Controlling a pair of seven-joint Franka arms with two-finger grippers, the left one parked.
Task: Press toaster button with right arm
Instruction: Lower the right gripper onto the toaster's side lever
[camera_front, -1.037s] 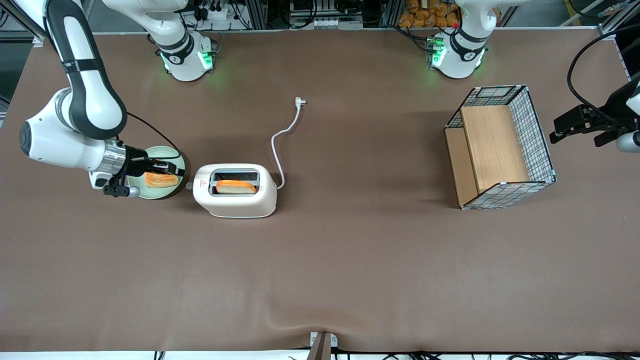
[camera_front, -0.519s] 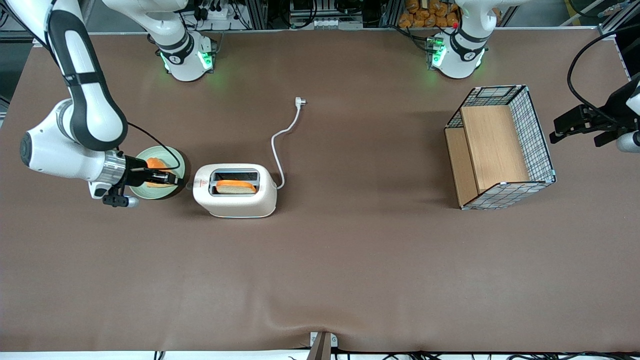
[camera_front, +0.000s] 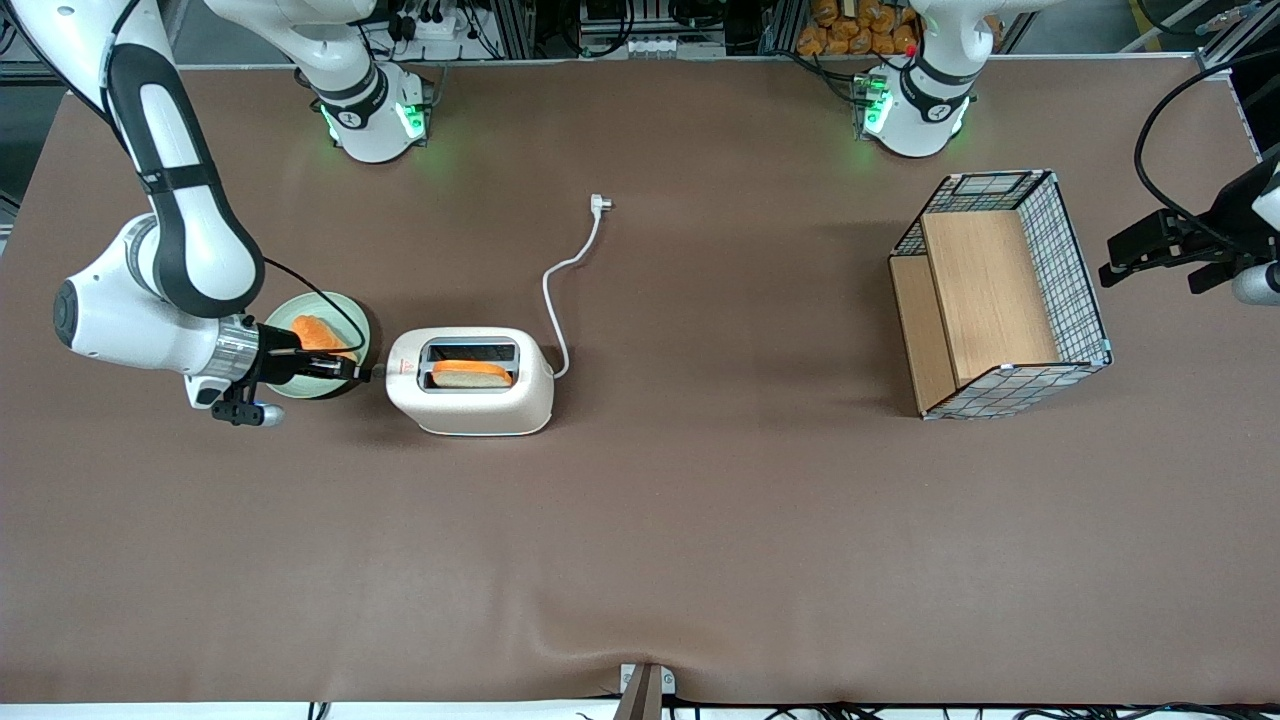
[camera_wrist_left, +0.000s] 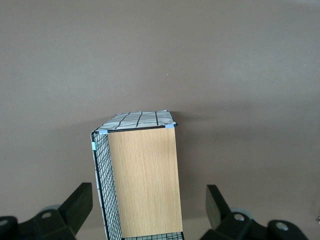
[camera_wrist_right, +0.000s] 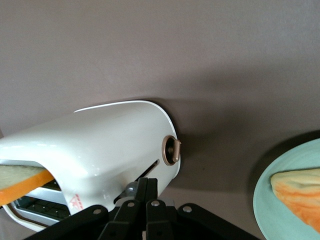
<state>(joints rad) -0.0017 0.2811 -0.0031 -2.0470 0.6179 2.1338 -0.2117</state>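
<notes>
Toaster (camera_wrist_right: 107, 145): smooth cream plastic, soft sheen. End effector (camera_wrist_right: 146, 186) at toaster's short end: matt black, fingers together. Bench (camera_front: 700, 520): matt brown covering, slightly wrinkled. Crate (camera_front: 1000, 295): light wood panels, thin wire mesh. Plate (camera_wrist_right: 285, 200): smooth pale green.

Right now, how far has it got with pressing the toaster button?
Done: a bread slice sits in the toaster, and the right arm has brought its gripper to the toaster's short end by the red triangle. In hand: the shut fingers are right at the toaster button, apparently touching it. Left: pushing it down; the slice still stands proud of its slot.
</notes>
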